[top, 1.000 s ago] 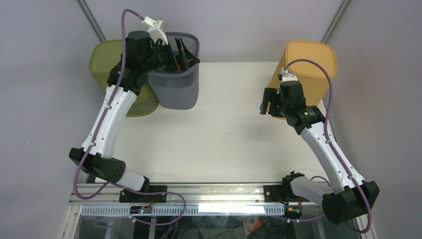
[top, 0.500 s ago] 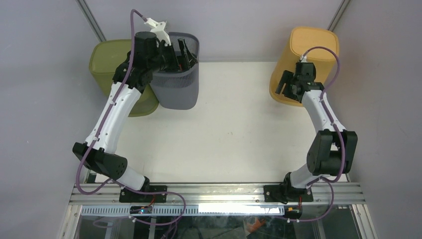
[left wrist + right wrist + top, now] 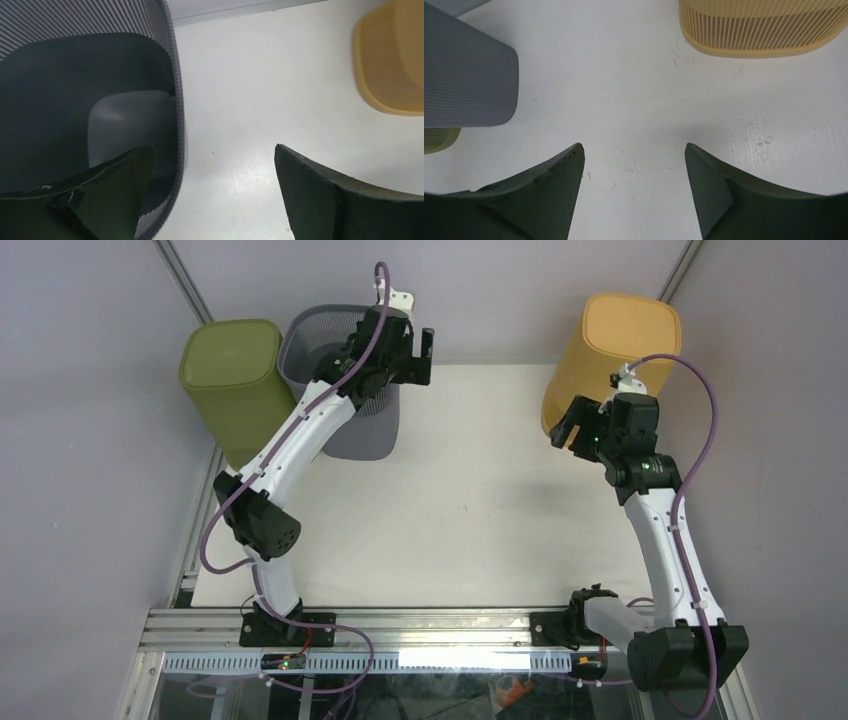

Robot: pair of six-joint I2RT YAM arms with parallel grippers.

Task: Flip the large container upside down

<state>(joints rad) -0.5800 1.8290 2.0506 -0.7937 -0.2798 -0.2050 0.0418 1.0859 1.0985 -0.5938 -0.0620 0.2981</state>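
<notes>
The grey mesh container (image 3: 350, 410) stands upright, mouth up, at the back left of the table. My left gripper (image 3: 415, 358) is open over its right rim. In the left wrist view the left gripper (image 3: 212, 150) straddles the rim (image 3: 176, 100), with one finger inside the container and the other outside over the table, neither touching it. My right gripper (image 3: 572, 430) is open and empty, just in front of the yellow container (image 3: 612, 360). In the right wrist view the right gripper (image 3: 634, 150) hangs over bare table.
An olive green container (image 3: 235, 380) stands upside down left of the grey one. The yellow container stands upside down at the back right and also shows in the wrist views (image 3: 390, 65) (image 3: 764, 25). The grey container shows at the left of the right wrist view (image 3: 464, 75).
My left arm has shifted from over the grey container's mouth to its right rim, uncovering the green container. My right arm has changed posture; its gripper stays near the yellow container.
</notes>
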